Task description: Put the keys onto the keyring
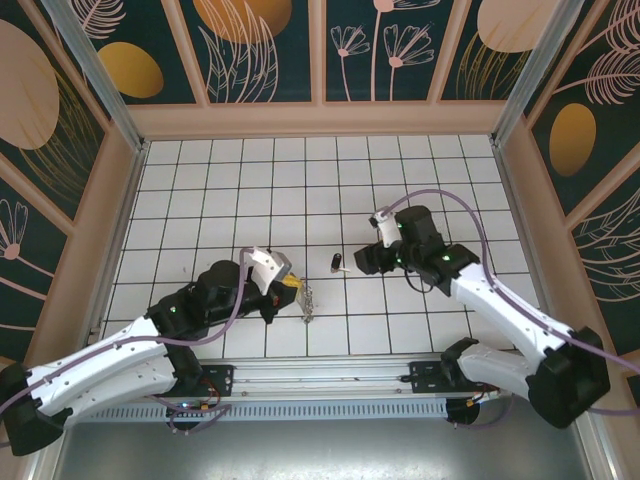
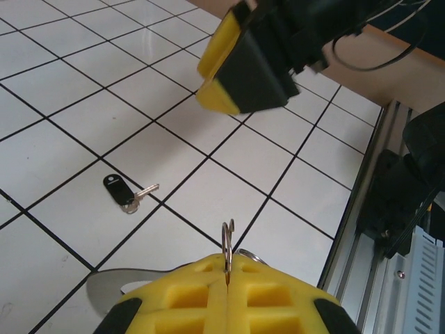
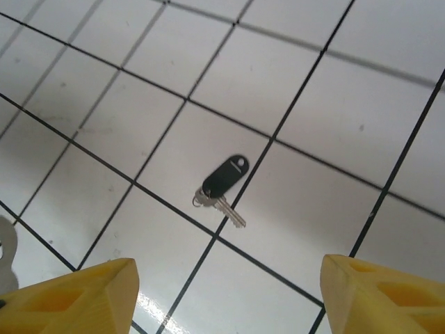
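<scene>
- The keys [image 1: 338,263] lie flat on the tabletop [image 1: 250,180], near its middle, between the two arms.
- The right gripper [image 1: 364,258] hangs just to the right of the keys, jaws spread.
- The left gripper [image 1: 290,290] sits to the left of the keys and nearer the bases.
- The keyring [image 1: 308,300] is pinched in the left gripper's jaws, just in front of the keys and apart from them.

Bright, even light; glossy tile glare

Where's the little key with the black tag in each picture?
Top external: the keys lie near the middle of the tiled floor.
Left wrist: left of centre, above the left gripper.
Right wrist: centre, above the open right gripper.
Shared landmark: the tiled floor's black grid lines.
</scene>
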`<action>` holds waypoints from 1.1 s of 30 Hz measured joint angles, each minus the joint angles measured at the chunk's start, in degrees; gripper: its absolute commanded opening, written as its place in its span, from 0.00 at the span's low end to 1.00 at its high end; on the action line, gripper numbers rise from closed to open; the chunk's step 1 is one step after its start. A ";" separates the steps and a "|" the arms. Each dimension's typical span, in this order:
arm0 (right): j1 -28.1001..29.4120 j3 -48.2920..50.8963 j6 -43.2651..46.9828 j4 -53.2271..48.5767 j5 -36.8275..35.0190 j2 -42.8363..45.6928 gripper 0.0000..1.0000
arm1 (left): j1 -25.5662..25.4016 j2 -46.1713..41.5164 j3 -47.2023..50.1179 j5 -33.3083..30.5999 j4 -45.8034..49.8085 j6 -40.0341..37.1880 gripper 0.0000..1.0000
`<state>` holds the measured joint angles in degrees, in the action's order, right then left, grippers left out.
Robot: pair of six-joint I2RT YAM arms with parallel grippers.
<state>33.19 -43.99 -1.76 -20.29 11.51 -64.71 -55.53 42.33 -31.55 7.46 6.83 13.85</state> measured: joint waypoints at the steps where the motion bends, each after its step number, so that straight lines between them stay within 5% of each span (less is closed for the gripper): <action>1: 0.15 -0.07 -0.42 0.37 0.09 -1.90 0.77 | 0.00 -0.31 0.35 -0.28 -0.39 0.07 0.00; 3: 0.74 -0.24 -1.55 0.92 0.11 -5.44 0.86 | 0.00 -0.81 1.20 -0.74 -1.16 0.31 0.00; 7: 2.29 -1.36 -4.68 2.16 0.07 -11.23 0.87 | 0.00 -1.95 3.65 -0.74 -2.93 0.98 0.00; 19: 8.59 -6.93 -13.79 5.64 -1.42 -26.03 0.61 | 0.00 -6.03 5.18 -2.10 -3.82 2.01 0.00; 33: 10.05 -10.34 -16.28 5.86 -2.97 -31.91 0.48 | 0.00 -8.72 6.56 -2.19 -4.50 2.60 0.00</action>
<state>43.24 -54.33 -18.04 -14.44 8.54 -96.62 -55.53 33.61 -24.99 5.28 2.33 16.45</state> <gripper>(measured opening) 0.491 0.043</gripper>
